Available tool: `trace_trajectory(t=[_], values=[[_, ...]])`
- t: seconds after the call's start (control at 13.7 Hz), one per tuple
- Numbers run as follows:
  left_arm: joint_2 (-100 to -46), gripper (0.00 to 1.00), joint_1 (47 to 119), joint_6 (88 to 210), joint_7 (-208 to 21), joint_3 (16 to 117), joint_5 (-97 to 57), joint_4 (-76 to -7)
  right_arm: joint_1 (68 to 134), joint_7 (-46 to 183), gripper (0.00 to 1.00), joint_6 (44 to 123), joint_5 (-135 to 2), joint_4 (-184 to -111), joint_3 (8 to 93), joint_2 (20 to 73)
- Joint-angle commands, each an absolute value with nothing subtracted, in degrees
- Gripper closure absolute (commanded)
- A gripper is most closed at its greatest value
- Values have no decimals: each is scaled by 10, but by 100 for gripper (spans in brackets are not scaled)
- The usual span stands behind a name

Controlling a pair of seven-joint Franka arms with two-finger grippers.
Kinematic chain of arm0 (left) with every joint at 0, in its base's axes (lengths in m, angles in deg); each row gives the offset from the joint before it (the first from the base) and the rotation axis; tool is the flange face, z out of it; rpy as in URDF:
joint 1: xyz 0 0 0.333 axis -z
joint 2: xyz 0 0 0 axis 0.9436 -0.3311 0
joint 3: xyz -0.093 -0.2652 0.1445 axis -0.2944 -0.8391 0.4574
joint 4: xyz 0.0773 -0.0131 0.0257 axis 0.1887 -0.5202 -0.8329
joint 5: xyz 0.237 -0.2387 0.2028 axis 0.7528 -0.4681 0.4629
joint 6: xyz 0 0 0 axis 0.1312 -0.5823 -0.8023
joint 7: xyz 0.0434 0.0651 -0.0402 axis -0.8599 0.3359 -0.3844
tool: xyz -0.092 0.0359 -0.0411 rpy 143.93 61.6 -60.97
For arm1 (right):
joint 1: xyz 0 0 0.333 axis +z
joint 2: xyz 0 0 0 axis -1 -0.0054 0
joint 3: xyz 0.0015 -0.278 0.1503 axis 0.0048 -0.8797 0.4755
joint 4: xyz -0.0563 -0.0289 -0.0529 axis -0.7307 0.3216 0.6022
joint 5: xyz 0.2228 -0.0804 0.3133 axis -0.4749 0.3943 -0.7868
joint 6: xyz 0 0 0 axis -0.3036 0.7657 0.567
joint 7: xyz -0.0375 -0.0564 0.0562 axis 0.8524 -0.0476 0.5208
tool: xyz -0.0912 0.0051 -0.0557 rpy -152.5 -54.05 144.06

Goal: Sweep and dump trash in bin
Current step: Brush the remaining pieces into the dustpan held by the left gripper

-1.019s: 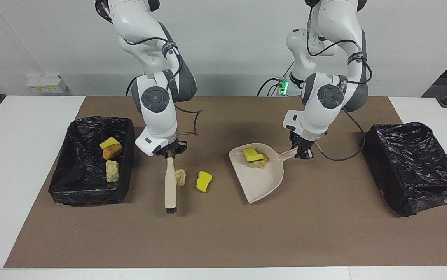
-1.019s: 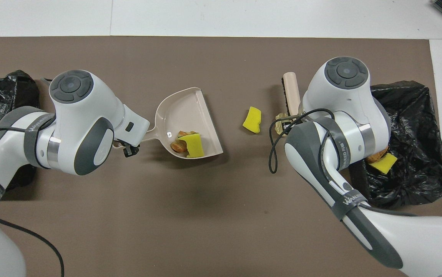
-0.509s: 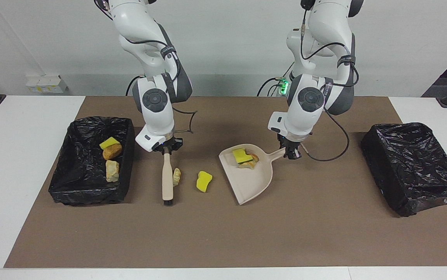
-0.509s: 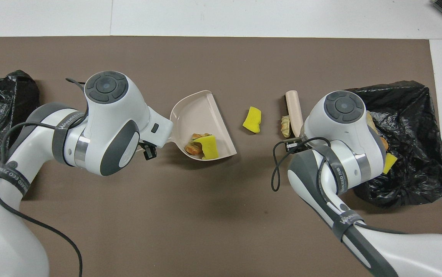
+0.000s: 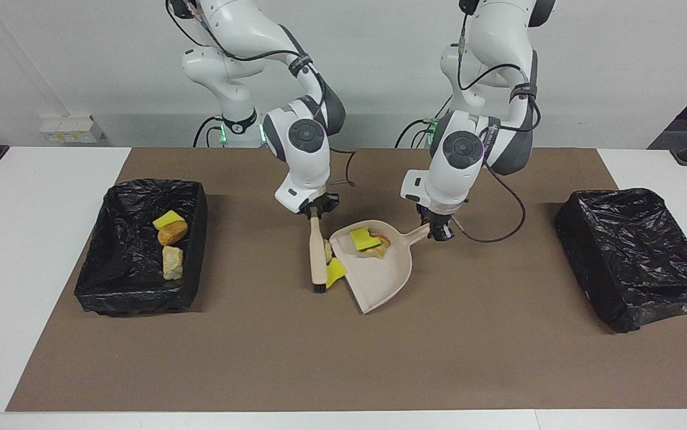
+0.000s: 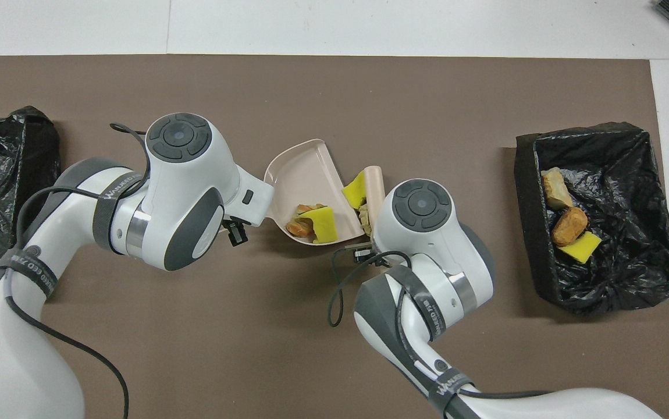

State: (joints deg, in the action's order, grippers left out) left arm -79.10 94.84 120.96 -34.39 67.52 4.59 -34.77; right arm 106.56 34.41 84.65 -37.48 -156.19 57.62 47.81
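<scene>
Moved since a second ago: your brush (image 5: 318, 254) has crossed from near the filled bin to the dustpan's edge, carrying the loose yellow sponge bit (image 5: 336, 272) and the beige chunk (image 5: 327, 249) with it; the dustpan (image 5: 379, 272) has come toward the brush.

Right tool (image 5: 316, 209): clamped together on the top of the brush handle. The brush's long axis runs away from the robots, bristles at the end farthest from them, touching the tabletop (image 5: 379, 358).

Sponge bit and chunk: pressed between the brush and the dustpan's open lip, on the side toward the left arm's end. You push that way next, by my reading.

Left tool (image 5: 441, 230): closed on the dustpan handle. The pan's mouth faces the brush; a yellow sponge piece (image 5: 364, 239) and an orange-brown lump (image 5: 381, 243) already sit inside.

Right arm: elbow folded high, wrist pointing down over the brush. Left arm: wrist down beside the pan.

Filled bin (image 5: 140, 248), at the right arm's end: holds three pieces. Second bin (image 5: 636, 257), at the left arm's end: contents not visible.
</scene>
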Motion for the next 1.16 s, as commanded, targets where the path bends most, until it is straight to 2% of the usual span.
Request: trace_trajectory(t=[0.0, 0.29, 0.58, 0.8, 1.09], values=[[-800, 100, 956, 1211, -357, 680, 54, -334, 1097, 346, 100, 852, -423, -1564, 578, 489], [-795, 100, 950, 1296, -321, 679, 53, -381, 1132, 347, 100, 852, -430, -1564, 579, 497], [-796, 100, 930, 1312, -263, 678, 47, -383, 1140, 341, 100, 849, -431, -1560, 588, 525], [-797, 100, 905, 1311, -206, 678, 22, -382, 1114, 353, 100, 841, -428, -1546, 584, 541], [-794, 100, 897, 1291, -201, 678, 22, -373, 1019, 411, 100, 840, -406, -1500, 581, 497]])
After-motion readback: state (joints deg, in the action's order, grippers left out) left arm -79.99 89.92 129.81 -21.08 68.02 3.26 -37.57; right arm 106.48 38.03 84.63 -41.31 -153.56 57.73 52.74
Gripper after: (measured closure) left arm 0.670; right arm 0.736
